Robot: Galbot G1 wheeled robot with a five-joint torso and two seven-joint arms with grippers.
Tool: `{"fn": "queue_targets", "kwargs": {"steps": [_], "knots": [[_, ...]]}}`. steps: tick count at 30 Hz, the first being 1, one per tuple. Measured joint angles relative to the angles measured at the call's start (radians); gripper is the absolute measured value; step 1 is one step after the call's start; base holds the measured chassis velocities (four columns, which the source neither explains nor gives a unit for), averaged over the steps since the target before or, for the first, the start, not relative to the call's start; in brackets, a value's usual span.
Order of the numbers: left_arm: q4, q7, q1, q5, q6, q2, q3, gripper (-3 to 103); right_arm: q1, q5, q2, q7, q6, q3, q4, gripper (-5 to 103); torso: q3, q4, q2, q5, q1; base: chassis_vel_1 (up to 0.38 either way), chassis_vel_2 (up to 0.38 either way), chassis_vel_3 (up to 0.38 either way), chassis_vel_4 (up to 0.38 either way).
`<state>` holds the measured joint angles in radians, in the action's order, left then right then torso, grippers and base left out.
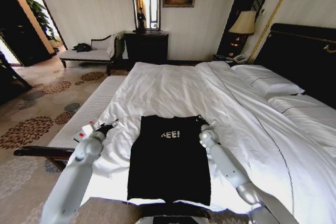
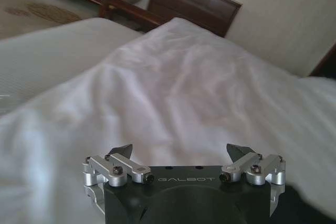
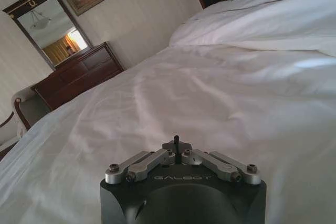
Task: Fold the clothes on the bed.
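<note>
The black T-shirt (image 1: 169, 158) lies flat on the bed (image 1: 173, 85), between the two grippers; the left gripper (image 1: 107, 126), jaws spread wide, moves beside its upper left corner. The right gripper (image 1: 206, 124), jaws pressed together on the shirt's cloth, sits at the upper right corner.

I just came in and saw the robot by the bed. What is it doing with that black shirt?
The robot is folding a black T-shirt on the white bed. The shirt lies flat as a narrow strip, its sides apparently tucked in. The left gripper moves open over the bedding beside the shirt's top left corner. The right gripper is shut at the top right corner, holding the cloth.
</note>
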<state>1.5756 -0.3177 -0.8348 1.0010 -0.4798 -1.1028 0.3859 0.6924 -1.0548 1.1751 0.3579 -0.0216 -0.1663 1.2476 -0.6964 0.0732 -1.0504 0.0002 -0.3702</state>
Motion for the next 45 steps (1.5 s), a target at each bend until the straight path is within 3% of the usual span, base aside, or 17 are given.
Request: {"fn": "queue_targets", "kwargs": {"steps": [3, 10, 19, 26, 29, 31, 39, 41, 44, 45], "knots": [[-0.098, 0.011, 0.103, -0.002, 0.012, -0.03, -0.078, 100, 0.009, 0.012, 0.001, -0.001, -0.002, 0.0, 0.002, 0, 0.0, 0.0006, 0.0, 0.0001, 0.0, 0.0, 0.0, 0.0, 0.0], [-0.259, 0.033, 0.201, -0.046, 0.03, -0.103, -0.177, 100, 0.027, 0.021, 0.005, -0.002, -0.006, -0.006, 0.007, 0, 0.0, 0.0002, 0.0, 0.0001, 0.0, 0.0, 0.0, 0.0, 0.0], [-0.37, 0.07, 0.215, -0.1, 0.066, -0.232, -0.179, 100, 0.055, 0.022, -0.004, -0.002, -0.009, -0.021, 0.022, 0, 0.0, 0.0, 0.0, 0.0001, 0.0, 0.0, 0.0, 0.0, 0.0], [-0.456, 0.121, 0.248, -0.132, 0.102, -0.291, -0.17, 102, 0.071, 0.018, -0.008, 0.001, -0.011, -0.028, 0.033, 0, 0.0, 0.0, 0.0, 0.0001, 0.0, 0.0, 0.0, 0.0, 0.0], [-0.49, 0.142, 0.263, -0.143, 0.116, -0.307, -0.161, 99, 0.073, 0.017, -0.009, 0.001, -0.011, -0.027, 0.034, 0, 0.0, 0.0, 0.0, 0.0, 0.0, 0.0, 0.0, 0.0, 0.0], [-0.51, 0.152, 0.271, -0.152, 0.123, -0.315, -0.156, 97, 0.073, 0.017, -0.009, 0.001, -0.011, -0.026, 0.034, 0, 0.0, 0.0, 0.0, 0.0, 0.0, 0.0, 0.0, 0.0, 0.0], [-0.593, 0.207, 0.294, -0.204, 0.167, -0.343, -0.135, 60, 0.059, 0.013, 0.0, 0.001, -0.011, -0.021, 0.02, 0, 0.0, 0.0, 0.0, -0.0001, 0.0, 0.0, 0.0, 0.0, 0.0], [-0.594, 0.208, 0.294, -0.205, 0.168, -0.344, -0.135, 60, 0.059, 0.012, -0.001, 0.001, -0.011, -0.021, 0.02, 0, 0.0, -0.0001, 0.0, -0.0001, 0.0, 0.0, 0.0, 0.0, 0.0], [-0.601, 0.214, 0.296, -0.206, 0.178, -0.345, -0.129, 44, 0.058, 0.011, -0.003, 0.0, -0.011, -0.019, 0.021, 0, 0.0, 0.0, 0.0, -0.0002, 0.0, 0.0, 0.0, 0.0, 0.0], [-0.601, 0.215, 0.295, -0.206, 0.179, -0.344, -0.129, 44, 0.058, 0.011, -0.003, 0.0, -0.011, -0.019, 0.021, 0, 0.0, 0.0, 0.0, -0.0002, 0.0, 0.0, 0.0, 0.0, 0.0]]}}
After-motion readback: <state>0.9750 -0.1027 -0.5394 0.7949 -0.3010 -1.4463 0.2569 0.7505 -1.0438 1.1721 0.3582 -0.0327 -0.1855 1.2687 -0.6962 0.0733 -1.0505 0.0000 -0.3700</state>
